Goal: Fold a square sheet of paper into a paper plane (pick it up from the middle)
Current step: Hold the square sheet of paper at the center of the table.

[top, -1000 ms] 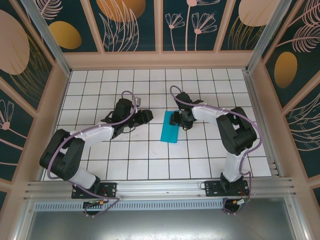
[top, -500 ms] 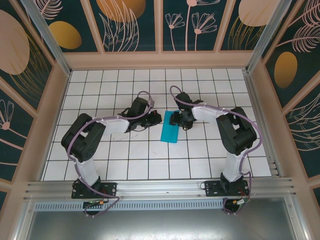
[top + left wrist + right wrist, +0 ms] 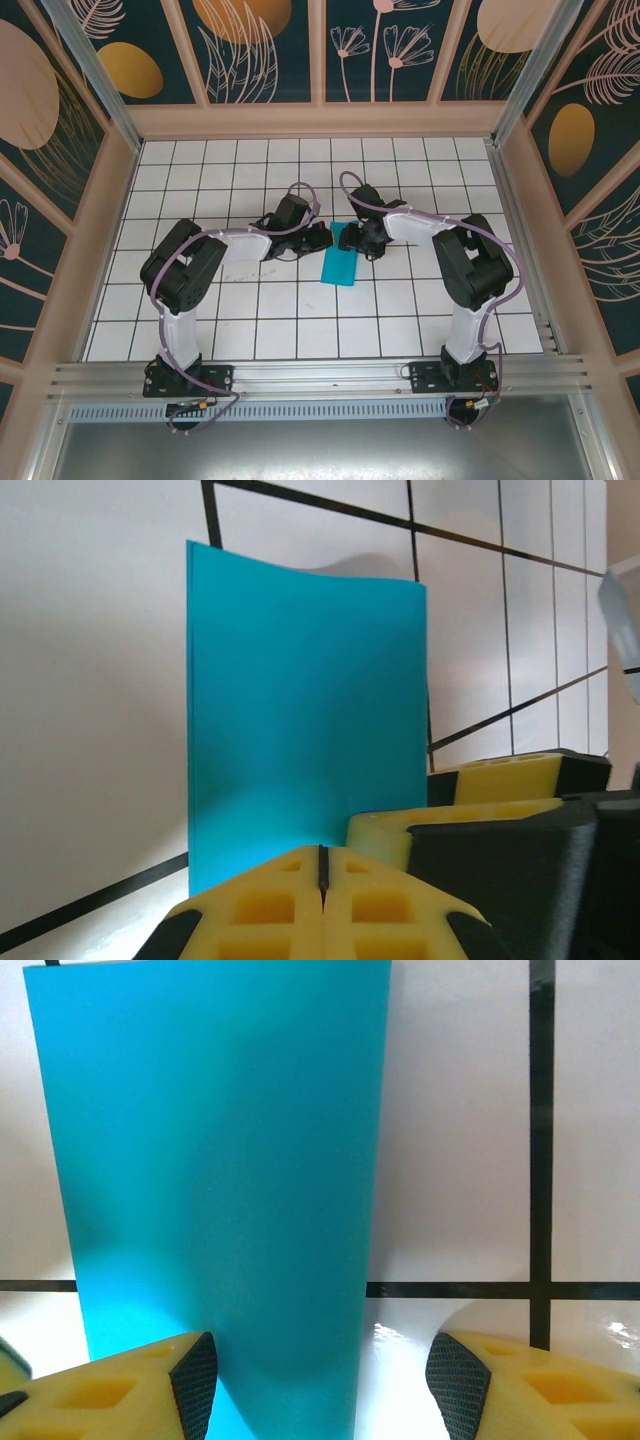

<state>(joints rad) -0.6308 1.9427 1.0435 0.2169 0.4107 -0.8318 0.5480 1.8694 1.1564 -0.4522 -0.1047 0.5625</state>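
Folded teal paper (image 3: 340,265) on counter (image 3: 230,320); left fingers (image 3: 270,905) pressed together, right fingers (image 3: 110,1380) spread astride it; best press crease evenly.

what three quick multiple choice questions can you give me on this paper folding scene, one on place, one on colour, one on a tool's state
1. Where does the paper lie?
A. between the left tool and the right tool
B. beside the arm bases
C. against the far wall

2. What colour is the paper?
A. red
B. teal-blue
C. white

3. Which tool is shut?
A. left
B. right
C. both

Answers:
1 A: the top view shows it between them.
2 B: each view shows it teal-blue.
3 A: the left wrist view shows its fingers pressed together, while the right wrist view shows a wide gap astride the paper.
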